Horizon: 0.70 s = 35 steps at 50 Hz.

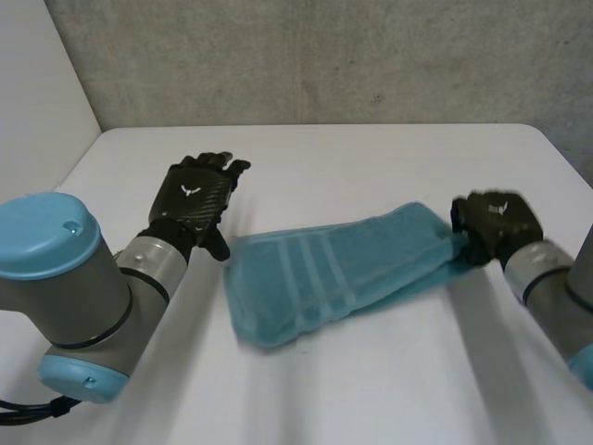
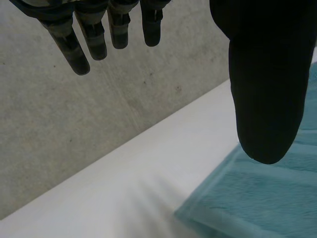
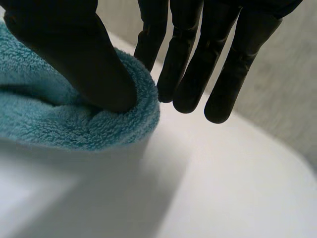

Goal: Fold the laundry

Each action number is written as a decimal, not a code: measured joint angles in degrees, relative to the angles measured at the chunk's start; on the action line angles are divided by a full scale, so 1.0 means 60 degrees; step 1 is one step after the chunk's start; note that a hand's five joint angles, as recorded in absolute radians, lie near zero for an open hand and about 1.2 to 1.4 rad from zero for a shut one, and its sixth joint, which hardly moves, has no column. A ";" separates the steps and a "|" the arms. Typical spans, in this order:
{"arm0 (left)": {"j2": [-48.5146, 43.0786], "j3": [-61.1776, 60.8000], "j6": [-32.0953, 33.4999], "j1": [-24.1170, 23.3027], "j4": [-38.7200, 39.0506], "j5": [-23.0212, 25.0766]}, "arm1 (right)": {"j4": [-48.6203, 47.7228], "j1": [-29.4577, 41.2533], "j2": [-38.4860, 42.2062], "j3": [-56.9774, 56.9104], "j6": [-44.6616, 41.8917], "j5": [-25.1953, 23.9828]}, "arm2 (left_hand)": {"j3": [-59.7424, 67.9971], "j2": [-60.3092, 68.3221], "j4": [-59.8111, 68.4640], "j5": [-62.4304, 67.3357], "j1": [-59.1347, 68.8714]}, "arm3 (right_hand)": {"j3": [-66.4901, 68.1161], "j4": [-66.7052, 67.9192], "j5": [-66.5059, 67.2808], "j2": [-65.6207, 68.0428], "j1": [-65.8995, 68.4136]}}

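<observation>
A teal towel (image 1: 334,273) with lighter stripes lies folded in a long band across the middle of the white table (image 1: 371,158). My right hand (image 1: 496,222) is at the towel's right end. In the right wrist view its thumb (image 3: 74,54) presses into the rolled edge of the towel (image 3: 59,114), and the fingers (image 3: 198,59) stand just behind that edge, pinching it. My left hand (image 1: 195,199) hovers open just left of the towel's left corner, touching nothing. In the left wrist view its fingers (image 2: 94,34) are straight and its thumb (image 2: 265,74) hangs over the towel's corner (image 2: 267,198).
A grey concrete wall (image 1: 324,56) runs behind the table's far edge. A white panel (image 1: 37,83) stands at the left. Bare tabletop lies in front of and behind the towel.
</observation>
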 measured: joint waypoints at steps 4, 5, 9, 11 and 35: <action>0.0219 -0.0071 0.0000 0.0045 -0.0015 -0.0008 | 0.0350 0.0703 -0.0157 -0.0850 -0.0075 0.0005 | 0.0000 0.0000 0.0000 0.0000 0.0000 | 0.0000 -0.0001 0.0022 0.0000 0.0004; 0.0335 -0.0113 -0.0002 0.0071 -0.0021 -0.0016 | 0.0472 0.1051 -0.0122 -0.1190 -0.0060 0.0002 | 0.0000 0.0000 0.0000 0.0000 0.0000 | 0.0015 0.0002 0.0044 0.0000 0.0136; 0.0561 -0.0194 -0.0008 0.0134 -0.0029 -0.0084 | 0.0932 0.2868 0.0617 -0.2760 0.0071 -0.0037 | 0.0000 0.0000 0.0000 0.0000 0.0000 | 0.0028 0.0004 0.0110 0.0016 0.0136; 0.0701 -0.0243 -0.0015 0.0196 -0.0033 -0.0212 | 0.1116 0.3902 0.1293 -0.3521 0.0128 -0.0090 | 0.0000 0.0000 0.0000 0.0000 0.0000 | 0.0028 0.0002 0.0111 0.0061 0.0137; 0.0626 0.0356 -0.0807 -0.0269 -0.0625 -0.1011 | 0.2190 0.5486 0.2123 -0.4719 0.0202 0.1214 | 0.0000 0.0000 0.0000 0.0000 0.0000 | -0.9223 -0.9148 -0.8673 -0.9091 -0.6635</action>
